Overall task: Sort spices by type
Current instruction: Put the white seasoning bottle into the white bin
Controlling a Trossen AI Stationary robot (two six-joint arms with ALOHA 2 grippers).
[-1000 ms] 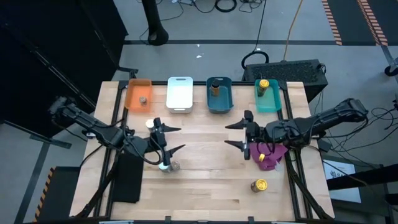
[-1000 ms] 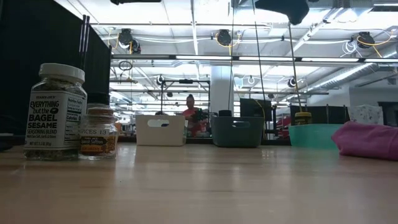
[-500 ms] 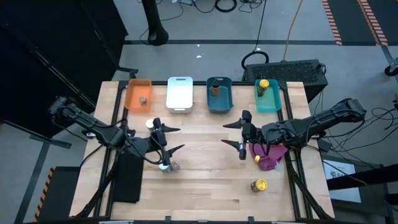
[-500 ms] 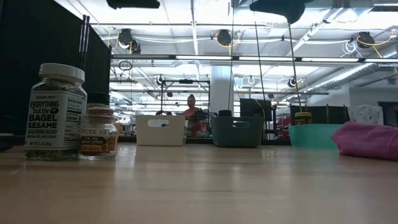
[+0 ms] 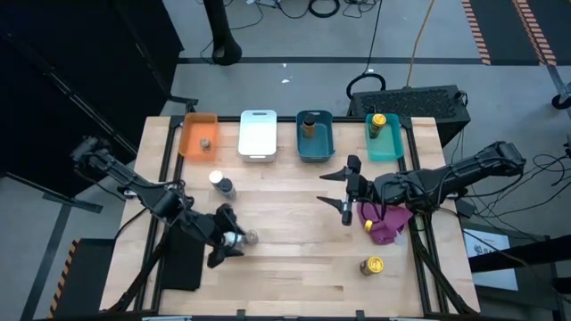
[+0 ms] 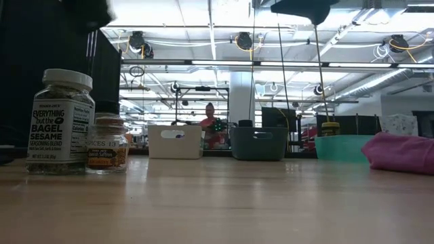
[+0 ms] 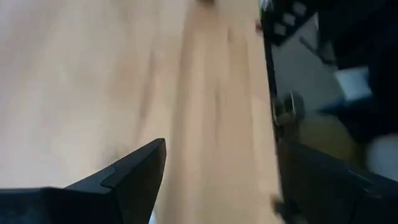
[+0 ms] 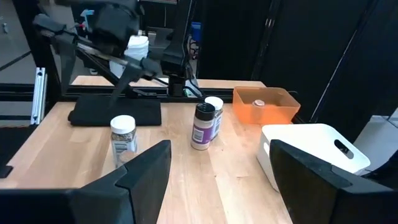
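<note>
Two spice jars stand side by side near the table's left front: a white-lidded one (image 5: 235,239) (image 6: 60,122) and a brown-lidded one (image 5: 252,237) (image 6: 107,144). My left gripper (image 5: 220,243) (image 7: 221,146) hangs open above them, touching nothing. Two more jars, one white-lidded (image 5: 216,178) (image 8: 213,115) and one dark-lidded (image 5: 227,188) (image 8: 202,126), stand near the orange bin (image 5: 189,141). My right gripper (image 5: 343,193) (image 8: 221,146) is open above mid-table. A yellow-lidded jar (image 5: 371,266) stands near the right front.
Four bins line the far edge: orange with one jar (image 5: 205,143), white (image 5: 258,135), blue (image 5: 326,143) with a black-lidded jar (image 5: 309,123), teal (image 5: 393,143) with a yellow-lidded jar (image 5: 379,120). A magenta cloth (image 5: 387,225) lies under my right arm. A black mat (image 5: 181,257) lies at the left.
My left gripper has swung from beside the orange bin toward the table's near edge and turned about, now hanging above the two front jars; the dark-lidded jar near the orange bin is uncovered. My right gripper has crept slightly toward the table's left. No jar has moved.
</note>
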